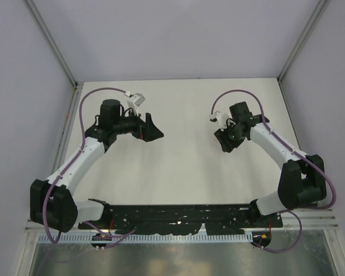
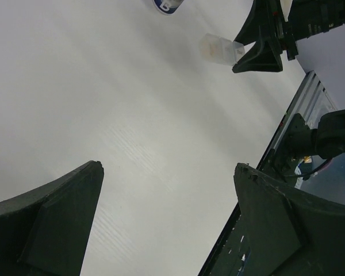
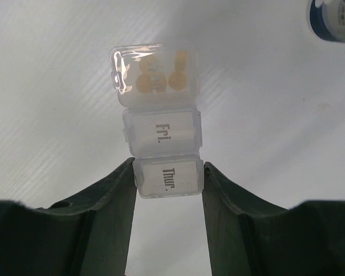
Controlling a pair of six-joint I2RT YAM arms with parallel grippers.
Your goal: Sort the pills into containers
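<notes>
Sorting looks underway: orange pills [image 3: 161, 72] lie in the pill box [image 3: 161, 133] the right claw [image 3: 168, 172] grips; left claw [image 2: 168, 168] wide, empty.

Pills [image 3: 161, 75] in far end of pill box [image 3: 164, 135]; bottle [image 3: 333, 20] nearby on table [image 3: 46, 86]

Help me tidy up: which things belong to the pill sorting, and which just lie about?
Job: pills; pill box, held by right gripper; bottle.
Just there: table; cables.
</notes>
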